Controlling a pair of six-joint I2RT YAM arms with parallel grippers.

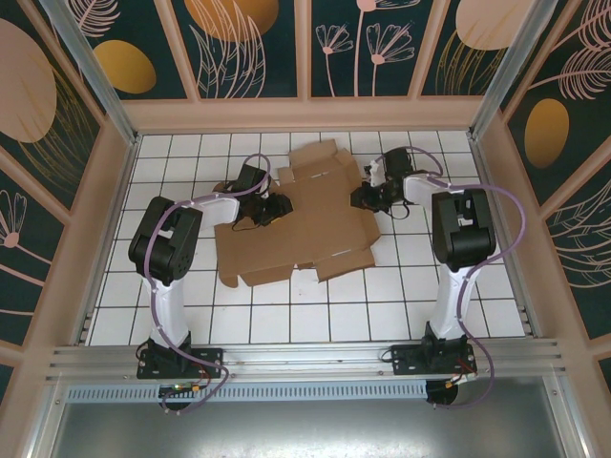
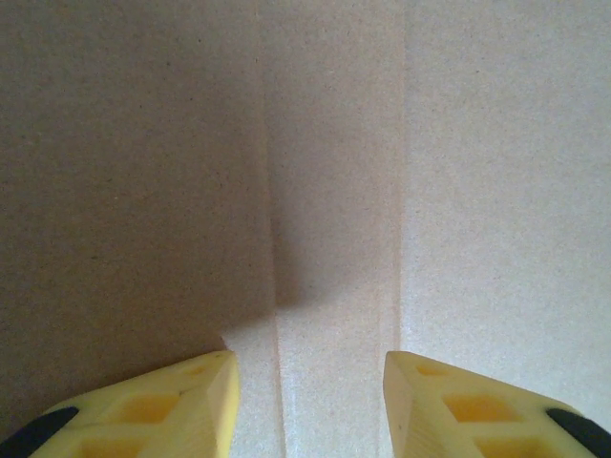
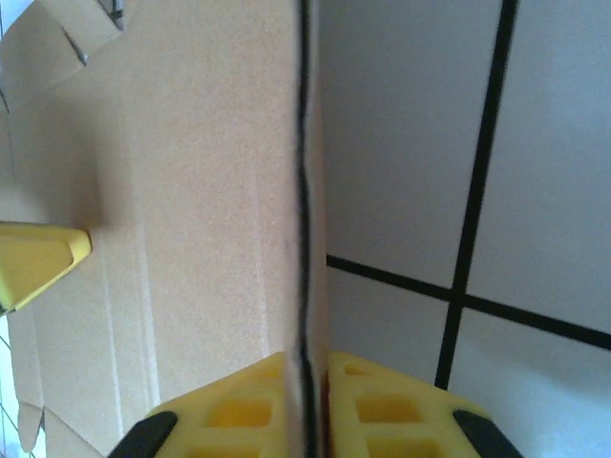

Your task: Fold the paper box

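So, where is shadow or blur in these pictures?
Left wrist view: a shadow darkens the paper box left of its crease. Right wrist view: the box edge pinched in the right end effector looks blurred. Top external view: evenly lit.

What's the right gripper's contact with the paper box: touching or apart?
Touching. The right wrist view shows the right gripper closed on the paper box, both yellow fingers flat against its edge, no gap.

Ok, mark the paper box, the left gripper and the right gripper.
paper box [image 1: 296, 229]: top external view, on its flat middle panel.
left gripper [image 2: 310, 372]: left wrist view, midway between its two yellow fingertips.
right gripper [image 3: 307, 372]: right wrist view, between its fingertips, at the pinched box edge.
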